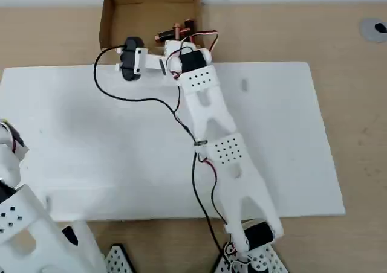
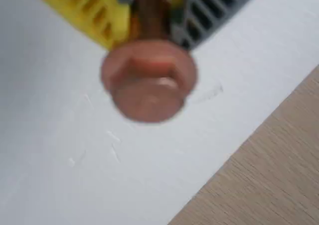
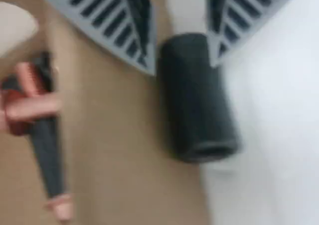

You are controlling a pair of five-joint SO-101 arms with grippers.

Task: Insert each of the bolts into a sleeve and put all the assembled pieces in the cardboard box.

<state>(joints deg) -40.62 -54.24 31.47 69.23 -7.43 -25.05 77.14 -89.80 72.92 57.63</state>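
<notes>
Bright, even overhead light, soft faint shadows

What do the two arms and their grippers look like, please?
The right arm and left arm are white plastic links with grids of small holes. A black cable and thin red wires run along the right arm. The left gripper has one yellow slotted finger and one grey finger; the right gripper has two grey slotted fingers.

Wooden table (image 1: 357,104), white board (image 1: 91,152), cardboard box (image 1: 109,19) on top
</notes>
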